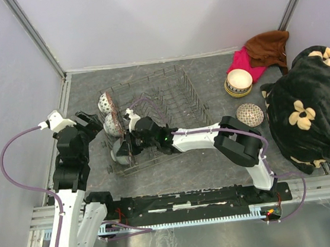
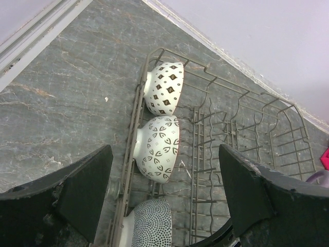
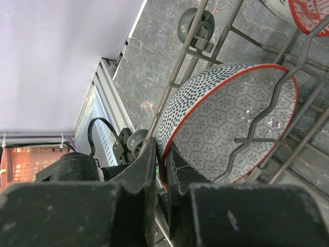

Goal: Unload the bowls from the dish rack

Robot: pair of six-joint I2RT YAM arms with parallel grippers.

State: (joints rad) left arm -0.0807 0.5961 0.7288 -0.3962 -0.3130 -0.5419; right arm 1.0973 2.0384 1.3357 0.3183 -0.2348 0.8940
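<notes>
The grey wire dish rack (image 1: pixel 174 95) stands mid-table. Three bowls stand on edge along its left side: a diamond-patterned one (image 2: pixel 164 87), a leaf-patterned one (image 2: pixel 157 148) and a dotted, red-rimmed one (image 3: pixel 231 128) nearest me. My right gripper (image 3: pixel 163 154) reaches into the rack (image 3: pixel 288 87) and is shut on the dotted bowl's rim, one finger outside and one inside. Just left of the rack, my left gripper (image 2: pixel 164 170) hangs open above the bowls and holds nothing. Outside the rack at the right, a pale bowl (image 1: pixel 239 81) is stacked on another, and a dotted bowl (image 1: pixel 250 114) lies upside down.
A black blanket with cream flowers (image 1: pixel 312 106) fills the right side. Brown (image 1: pixel 267 49) and pink (image 1: pixel 247 60) cloths lie behind the stacked bowls. Pale walls close in the table at the back and sides. A metal rail (image 1: pixel 192 201) runs along the near edge.
</notes>
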